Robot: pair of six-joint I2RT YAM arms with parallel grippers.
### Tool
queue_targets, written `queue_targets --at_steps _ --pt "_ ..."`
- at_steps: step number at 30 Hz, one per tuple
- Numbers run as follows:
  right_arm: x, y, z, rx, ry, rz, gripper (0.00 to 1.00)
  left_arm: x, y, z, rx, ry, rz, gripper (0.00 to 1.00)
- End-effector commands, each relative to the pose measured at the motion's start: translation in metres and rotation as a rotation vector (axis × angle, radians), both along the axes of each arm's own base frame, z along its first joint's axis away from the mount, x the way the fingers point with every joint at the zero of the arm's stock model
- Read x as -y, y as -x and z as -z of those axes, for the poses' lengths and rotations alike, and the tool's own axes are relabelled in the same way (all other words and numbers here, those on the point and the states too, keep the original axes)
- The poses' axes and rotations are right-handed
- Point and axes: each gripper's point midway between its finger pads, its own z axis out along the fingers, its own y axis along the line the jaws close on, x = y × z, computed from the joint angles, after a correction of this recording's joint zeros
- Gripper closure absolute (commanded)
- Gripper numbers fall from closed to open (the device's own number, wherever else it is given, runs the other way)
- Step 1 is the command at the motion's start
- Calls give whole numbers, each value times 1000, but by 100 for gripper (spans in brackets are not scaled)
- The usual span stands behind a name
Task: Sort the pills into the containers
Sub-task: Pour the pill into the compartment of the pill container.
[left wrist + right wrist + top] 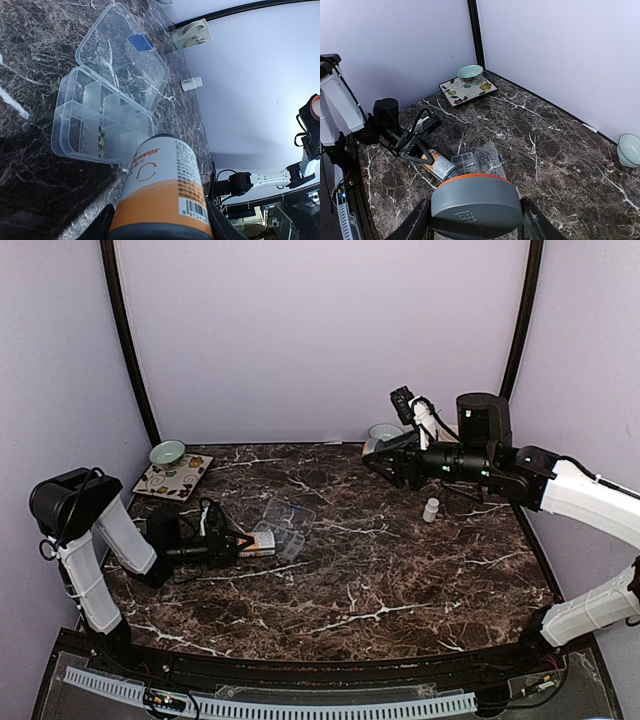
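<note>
My left gripper (240, 543) is shut on a white-and-orange pill bottle (162, 195), which lies nearly level with its open mouth at the near edge of the containers (100, 125). That clear divided box sits on the marble with its hinged lid (120, 55) folded back flat. Small pale pills (101, 141) show in one compartment. My right gripper (375, 458) hangs high over the back right of the table, shut on the bottle's grey cap with an orange rim (476, 205). From the right wrist view the bottle (436, 164) and the containers (465, 161) lie far below.
A small white vial (431, 508) stands upright at the right. A patterned square plate (173, 477) and a pale green bowl (167, 452) sit in the back left corner. A second bowl (385, 431) rests against the back wall.
</note>
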Motion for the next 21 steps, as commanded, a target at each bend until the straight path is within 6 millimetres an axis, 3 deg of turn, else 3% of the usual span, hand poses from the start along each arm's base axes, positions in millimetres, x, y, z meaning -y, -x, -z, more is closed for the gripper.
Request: queue_targets --at_steps 1,21 --pt "-5 2 -12 34 -31 -14 66 3 -6 -20 82 5 6 100" --pt "-6 0 -7 26 -22 -14 67 4 -10 -20 85 -41 17 100"
